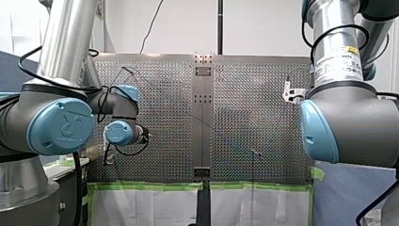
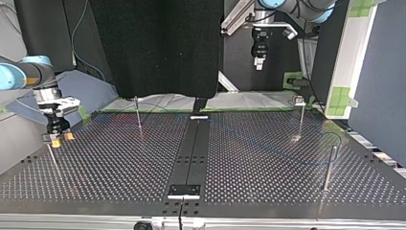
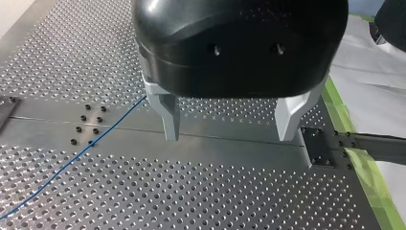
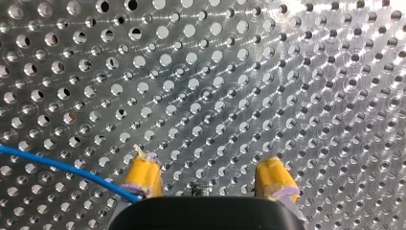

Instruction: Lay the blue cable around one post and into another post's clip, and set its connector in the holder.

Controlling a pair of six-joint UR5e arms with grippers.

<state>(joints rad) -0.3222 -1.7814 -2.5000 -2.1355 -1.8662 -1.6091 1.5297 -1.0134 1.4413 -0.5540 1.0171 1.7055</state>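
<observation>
The blue cable (image 3: pixel 72 160) lies slack on the perforated table, off to one side of my left gripper (image 3: pixel 230 136). That gripper hangs high above the plate, its metal fingers (image 3: pixel 170 120) open and empty. In the top view my left gripper (image 2: pixel 259 62) is far back at the right. My right gripper (image 2: pixel 57 139) hovers low over the table at that view's left. In the right wrist view its yellow pads (image 4: pixel 142 175) stand open, and the blue cable (image 4: pixel 62 167) runs up beside one pad, not between them. The connector is not visible.
Thin posts stand on the plate: one (image 2: pixel 138 112) at the back left, one with a pale clip top (image 2: pixel 299 100) at the back right, one (image 2: pixel 329 163) at the near right, one (image 2: pixel 51 155) under my right gripper. A dark centre strip (image 2: pixel 191 153) splits the table.
</observation>
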